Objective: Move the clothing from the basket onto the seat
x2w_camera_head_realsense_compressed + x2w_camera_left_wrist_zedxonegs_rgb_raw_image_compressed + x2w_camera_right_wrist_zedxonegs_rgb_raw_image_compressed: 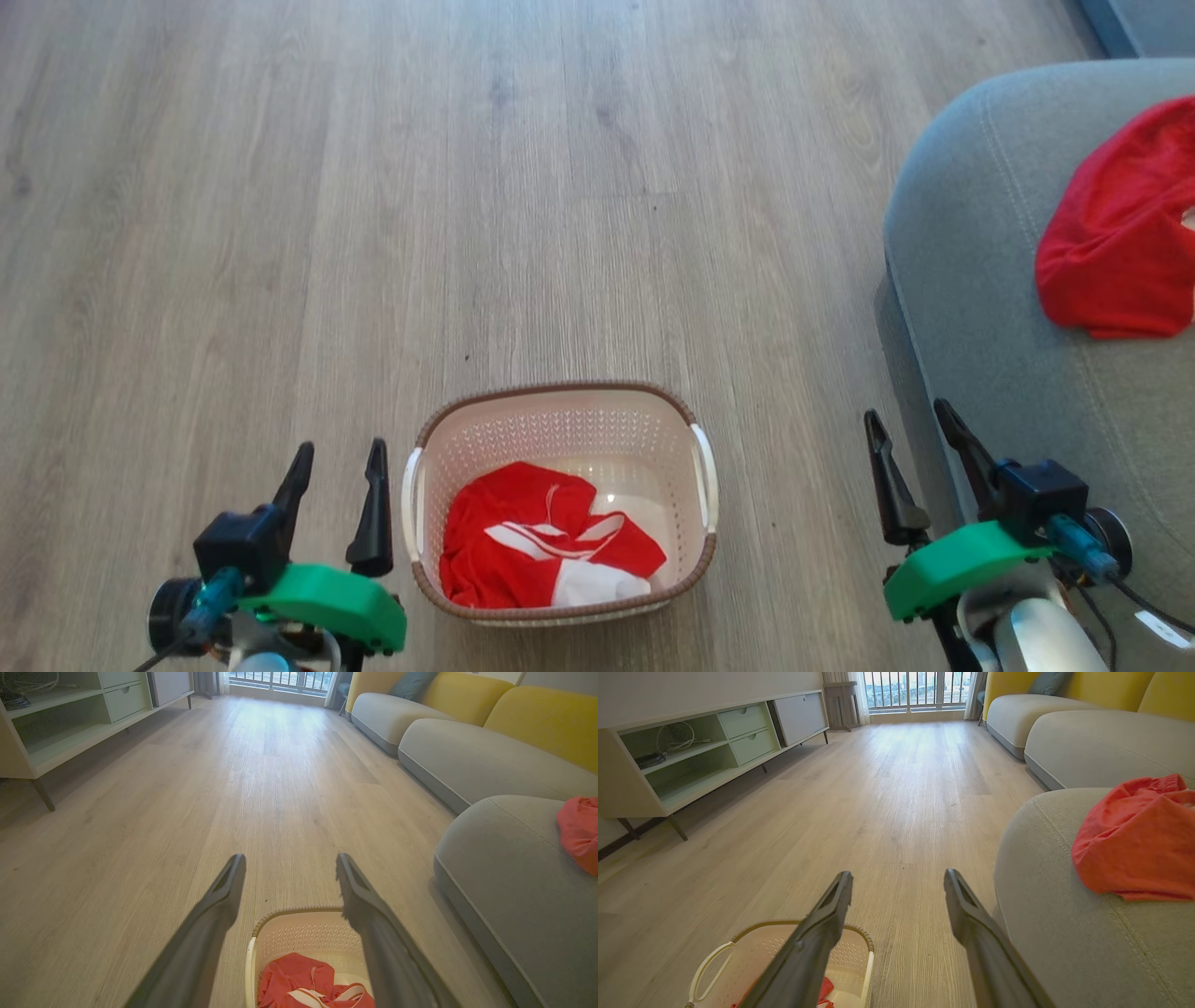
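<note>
The cream basket [560,425] with a brown rim stands on the wood floor between my arms. Inside it lies a crumpled red garment with white stripes [537,551], also seen in the left wrist view [299,980]. A second red garment [1125,238] rests on the grey seat [980,280] at the right, and shows in the right wrist view [1134,844]. My left gripper [341,455] is open just left of the basket, holding nothing. My right gripper [910,418] is open beside the seat's front edge, also holding nothing.
Bare wood floor [373,187] stretches ahead. A pale green low cabinet [691,751] lines the left wall. More grey cushions with yellow backs [467,751] run along the right, toward a window at the far end.
</note>
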Tool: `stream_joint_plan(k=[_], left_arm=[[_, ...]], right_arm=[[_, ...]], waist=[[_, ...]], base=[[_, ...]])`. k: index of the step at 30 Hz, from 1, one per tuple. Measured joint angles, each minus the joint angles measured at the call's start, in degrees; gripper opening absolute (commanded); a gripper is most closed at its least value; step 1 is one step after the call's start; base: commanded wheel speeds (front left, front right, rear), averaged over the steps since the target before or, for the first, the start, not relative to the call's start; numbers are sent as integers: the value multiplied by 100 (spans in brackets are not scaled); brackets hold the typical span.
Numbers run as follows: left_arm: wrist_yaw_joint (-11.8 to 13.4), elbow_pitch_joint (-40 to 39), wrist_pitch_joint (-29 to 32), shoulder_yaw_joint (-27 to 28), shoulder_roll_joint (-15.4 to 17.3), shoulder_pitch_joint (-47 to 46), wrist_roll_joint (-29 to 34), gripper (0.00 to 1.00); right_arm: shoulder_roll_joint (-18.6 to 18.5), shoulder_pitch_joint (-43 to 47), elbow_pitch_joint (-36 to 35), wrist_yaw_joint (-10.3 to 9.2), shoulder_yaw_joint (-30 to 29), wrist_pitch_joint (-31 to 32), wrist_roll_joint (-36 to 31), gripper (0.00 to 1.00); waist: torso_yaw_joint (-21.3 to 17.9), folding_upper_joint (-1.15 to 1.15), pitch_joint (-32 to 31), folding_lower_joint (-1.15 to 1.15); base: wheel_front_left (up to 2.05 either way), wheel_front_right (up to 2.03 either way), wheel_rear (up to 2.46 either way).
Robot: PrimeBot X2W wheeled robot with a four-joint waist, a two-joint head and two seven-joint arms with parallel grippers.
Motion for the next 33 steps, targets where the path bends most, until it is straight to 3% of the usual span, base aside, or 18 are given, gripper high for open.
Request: stream_joint_plan(k=[9, 15, 23, 33], left_arm=[[-1, 37, 0, -22, -1, -109, 101, 100], [-77, 510, 0, -209, -9, -889, 365, 100], [-105, 1623, 219, -595, 26, -2325, 800, 100], [-222, 3147, 1135, -1028, 55, -3874, 1229, 100]], right_arm=[[20, -194, -177, 1, 49, 0, -24, 100], [26, -671, -390, 0, 31, -1, -23, 100], [27, -1411, -658, 0, -12, -10, -18, 100], [31, -2096, -858, 0, 111, -15, 220, 100]], waist=[[-95, 0, 422, 0], [-182, 0, 1058, 1], [-347, 0, 2224, 2], [-685, 0, 3641, 2]], base=[[0, 0, 0], [0, 0, 0], [0, 0, 0], [0, 0, 0]])
